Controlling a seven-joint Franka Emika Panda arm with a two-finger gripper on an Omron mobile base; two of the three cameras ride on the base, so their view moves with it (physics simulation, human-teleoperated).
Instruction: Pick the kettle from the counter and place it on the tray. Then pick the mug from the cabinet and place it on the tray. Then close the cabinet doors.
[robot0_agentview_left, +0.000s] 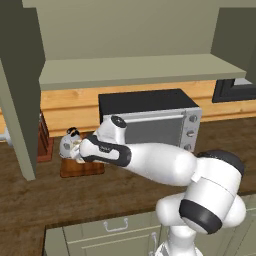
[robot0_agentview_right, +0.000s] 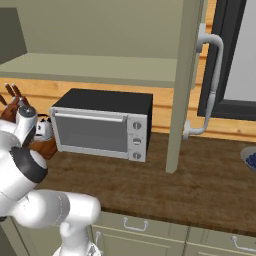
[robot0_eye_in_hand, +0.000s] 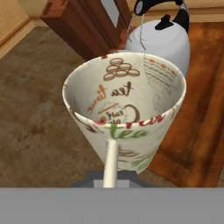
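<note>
Your gripper (robot0_eye_in_hand: 111, 177) holds the mug (robot0_eye_in_hand: 124, 109); kettle (robot0_eye_in_hand: 159, 39) just beyond on the tray (robot0_eye_in_hand: 197, 127), knife block (robot0_eye_in_hand: 89, 26) probably alongside.

The kettle (robot0_eye_in_hand: 164, 41) stands on the tray (robot0_eye_in_hand: 201, 109) left of the microwave (robot0_agentview_left: 150, 117), the mug (robot0_eye_in_hand: 124, 109) just before it.

One mug (robot0_eye_in_hand: 124, 109), one kettle (robot0_eye_in_hand: 162, 39), one tray (robot0_eye_in_hand: 197, 113), one microwave (robot0_agentview_left: 150, 120), two open cabinet doors (robot0_agentview_left: 20, 100), one knife block (robot0_agentview_right: 12, 107)

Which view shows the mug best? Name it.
The hand view: the mug sits close, open mouth and printed inside plain. In the left base view it is a small patch beside the arm; the right base view gives nothing certain.
</note>
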